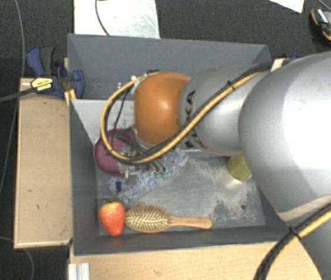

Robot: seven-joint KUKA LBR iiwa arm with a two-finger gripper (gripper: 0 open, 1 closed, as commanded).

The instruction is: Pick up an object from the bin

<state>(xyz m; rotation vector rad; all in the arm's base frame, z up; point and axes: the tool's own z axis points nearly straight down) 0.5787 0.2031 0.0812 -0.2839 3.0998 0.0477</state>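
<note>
My gripper [136, 161] is low in the bin's left middle, mostly covered by the arm's wrist. It hangs right over a crumpled blue-grey cloth [156, 172] and beside a round purple thing [105, 154] that lies against the left wall. Whether anything is in its grasp is hidden. Along the front wall lie a red strawberry-shaped thing [112, 217] and a wooden hairbrush [160, 220], bristles up and handle pointing right, both apart from the gripper.
A yellow-green thing [239, 168] peeks out from under the arm at the right. The arm and its orange wrist cover hide the bin's middle and right. Bare grey floor shows between the cloth and the hairbrush.
</note>
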